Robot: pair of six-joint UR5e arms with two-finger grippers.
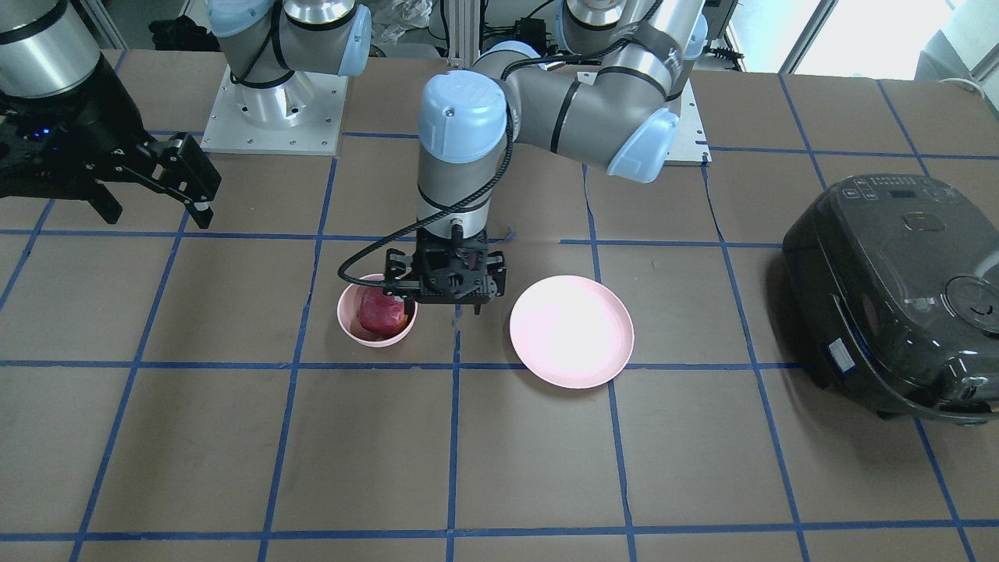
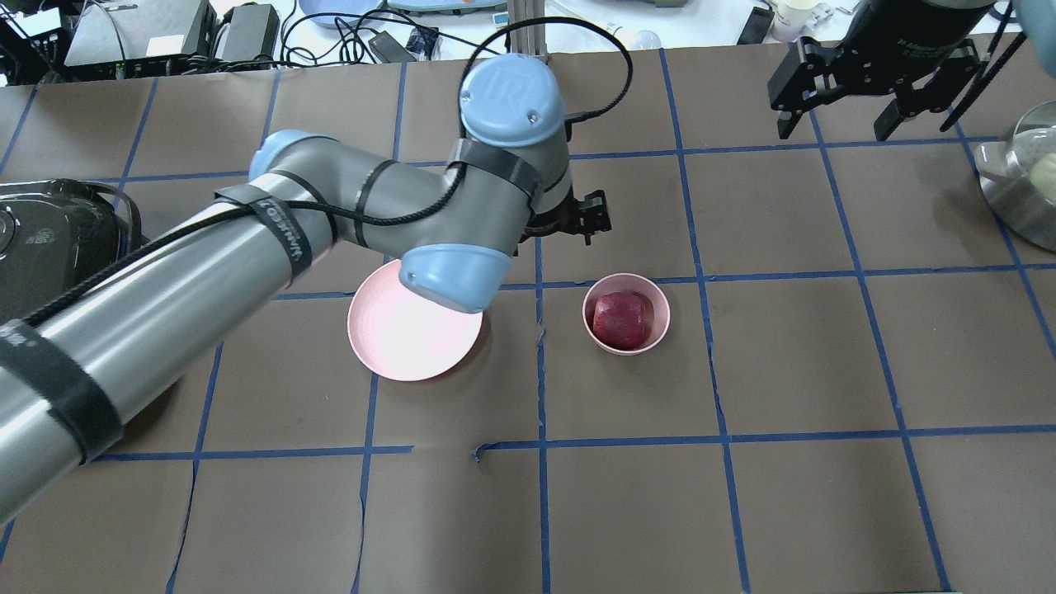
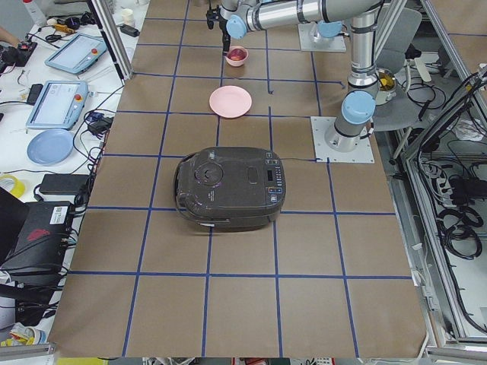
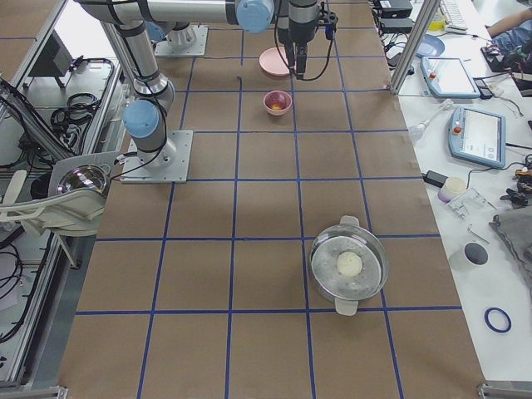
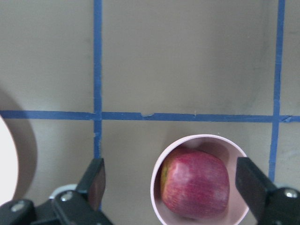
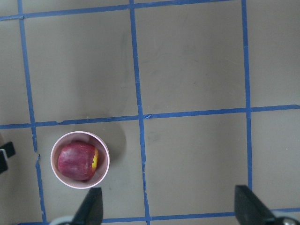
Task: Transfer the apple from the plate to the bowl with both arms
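Note:
The dark red apple (image 1: pixel 381 314) (image 2: pixel 623 319) lies in the small pink bowl (image 1: pixel 343 312) (image 2: pixel 587 309). The wide pink plate (image 1: pixel 571 331) (image 2: pixel 396 338) is bare, beside the bowl. My left gripper (image 1: pixel 446 293) hangs open and empty above the table, between bowl and plate, offset from the bowl. In the left wrist view its fingers (image 5: pixel 96 176) frame the apple (image 5: pixel 194 183) and bowl (image 5: pixel 152 187) below. My right gripper (image 1: pixel 158 217) (image 2: pixel 833 124) is open and empty, raised well away from the bowl. The right wrist view shows the apple (image 6: pixel 75 161) far below.
A black rice cooker (image 1: pixel 897 297) (image 2: pixel 41 239) stands beyond the plate on the robot's left. A metal pot with a glass lid (image 2: pixel 1019 181) (image 4: pixel 349 266) sits at the robot's right. Blue tape lines grid the brown table.

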